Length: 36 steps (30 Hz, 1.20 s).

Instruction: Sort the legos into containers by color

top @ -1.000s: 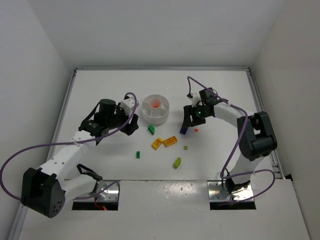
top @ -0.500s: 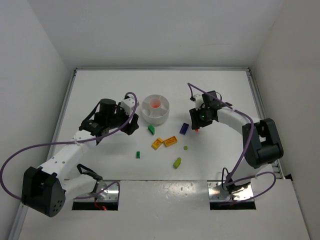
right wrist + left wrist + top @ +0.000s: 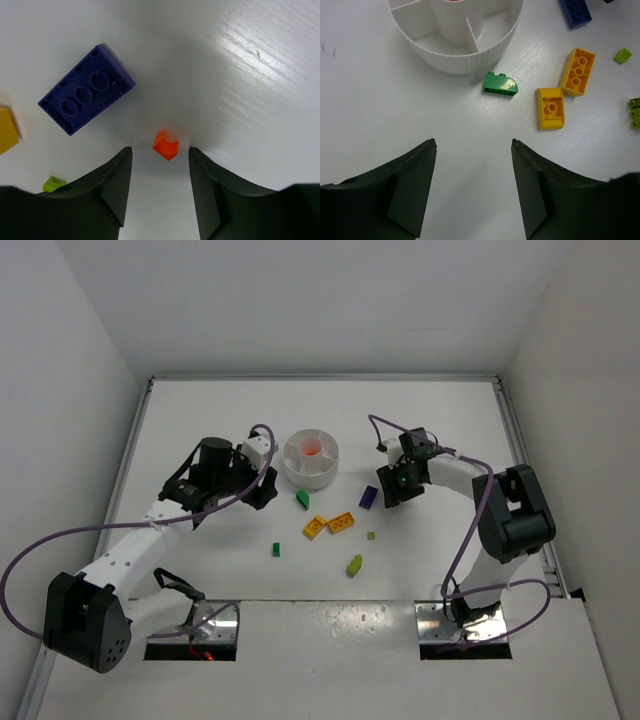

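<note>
The round white dish point(image 3: 311, 458) holds a red-orange piece point(image 3: 311, 448) in its centre well. My right gripper point(image 3: 160, 151) is open and low over the table. A tiny red-orange bit point(image 3: 165, 145) lies just at its fingertips, not gripped. A dark purple brick point(image 3: 86, 96) lies to its left, also in the top view point(image 3: 369, 497). My left gripper point(image 3: 474, 142) is open and empty, hovering near the dish point(image 3: 455, 65). A green brick point(image 3: 500, 84) and two yellow-orange bricks point(image 3: 550, 107) point(image 3: 578, 71) lie ahead of it.
A lime bit point(image 3: 371, 536), a lime brick point(image 3: 354, 565) and a small green piece point(image 3: 276, 550) lie nearer the front edge. The white side walls close the table at left, right and back.
My right gripper has shifted right, from over the dark purple brick to over the small red-orange bit. The purple brick now shows whole. The left arm has not moved.
</note>
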Motion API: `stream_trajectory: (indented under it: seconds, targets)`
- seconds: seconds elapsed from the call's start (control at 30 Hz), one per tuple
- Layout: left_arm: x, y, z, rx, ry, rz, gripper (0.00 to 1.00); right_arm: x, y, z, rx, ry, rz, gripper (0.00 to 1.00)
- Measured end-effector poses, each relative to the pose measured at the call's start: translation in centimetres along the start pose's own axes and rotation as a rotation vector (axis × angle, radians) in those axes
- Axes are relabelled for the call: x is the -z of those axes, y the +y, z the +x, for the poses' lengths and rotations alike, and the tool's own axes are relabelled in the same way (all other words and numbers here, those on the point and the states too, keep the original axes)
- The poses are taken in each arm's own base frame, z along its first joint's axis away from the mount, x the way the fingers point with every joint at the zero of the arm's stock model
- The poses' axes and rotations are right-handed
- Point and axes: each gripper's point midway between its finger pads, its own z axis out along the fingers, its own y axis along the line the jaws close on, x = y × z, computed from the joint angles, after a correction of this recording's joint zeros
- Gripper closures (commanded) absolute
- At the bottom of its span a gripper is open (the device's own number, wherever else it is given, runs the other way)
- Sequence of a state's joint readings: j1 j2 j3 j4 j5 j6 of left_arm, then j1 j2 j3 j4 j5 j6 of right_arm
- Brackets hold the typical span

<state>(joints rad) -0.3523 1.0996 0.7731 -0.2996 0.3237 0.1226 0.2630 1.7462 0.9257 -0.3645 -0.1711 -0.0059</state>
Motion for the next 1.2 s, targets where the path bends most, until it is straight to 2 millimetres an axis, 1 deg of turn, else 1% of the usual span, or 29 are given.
stream_trajectory:
  seconds: [0.07,0.27,0.3,0.43,0.57,0.63,0.67,0.73,0.83,0.9,0.93,1.0,1.07,1.13,1.2]
  targets:
    - [0.0,0.0,0.0,-0.001,-0.001,-0.001,0.33,-0.1,-0.2,-0.3,0.004,-0.011,0.008,0.53]
    - [0.0,0.1,0.0,-0.001,-0.001,-0.004,0.33,-0.4,-0.5,-0.9,0.008,-0.033,0.022,0.67]
    - [0.0,0.1,0.0,-0.001,0.0,-0.004,0.33,-0.4,-0.6,-0.9,0.009,-0.034,0.025,0.71]
    - [0.0,0.1,0.0,-0.001,0.0,-0.007,0.33,-0.5,-0.7,-1.1,0.01,-0.039,0.032,0.79]
    - [0.0,0.3,0.0,-0.001,0.001,-0.014,0.31,-0.2,-0.3,-0.8,0.01,-0.024,0.016,0.82]
    - [0.0,0.3,0.0,-0.001,0.002,-0.019,0.31,0.4,0.4,-0.9,0.01,-0.015,-0.008,0.83]
    - [0.0,0.4,0.0,-0.001,0.003,-0.022,0.31,1.0,0.8,-1.4,0.011,-0.019,-0.024,0.83]
    - [0.0,0.5,0.0,0.003,0.004,-0.031,0.3,2.6,1.7,-4.2,0.023,-0.068,-0.053,0.85]
    - [0.0,0.6,0.1,0.012,0.006,-0.039,0.24,5.8,3.3,-10.6,0.051,-0.219,-0.113,0.86]
    - [-0.1,0.9,0.3,0.028,0.013,-0.047,0.18,8.1,4.7,-14.2,0.077,-0.315,-0.148,0.86]
    - [-0.2,1.1,0.4,0.043,0.021,-0.054,0.12,9.2,5.6,-15.9,0.094,-0.358,-0.169,0.86]
    - [-0.4,1.9,0.8,0.079,0.044,-0.073,0.07,10.8,7.6,-18.4,0.124,-0.419,-0.21,0.87]
    - [-0.7,3.1,0.7,0.118,0.063,-0.097,0.0,11.6,9.5,-20.4,0.152,-0.458,-0.249,0.87]
    - [-0.8,4.2,0.4,0.156,0.072,-0.112,0.0,11.7,11.2,-22.1,0.173,-0.478,-0.28,0.87]
    - [-0.9,5.0,0.2,0.183,0.078,-0.118,0.0,11.0,12.8,-23.4,0.191,-0.478,-0.305,0.87]
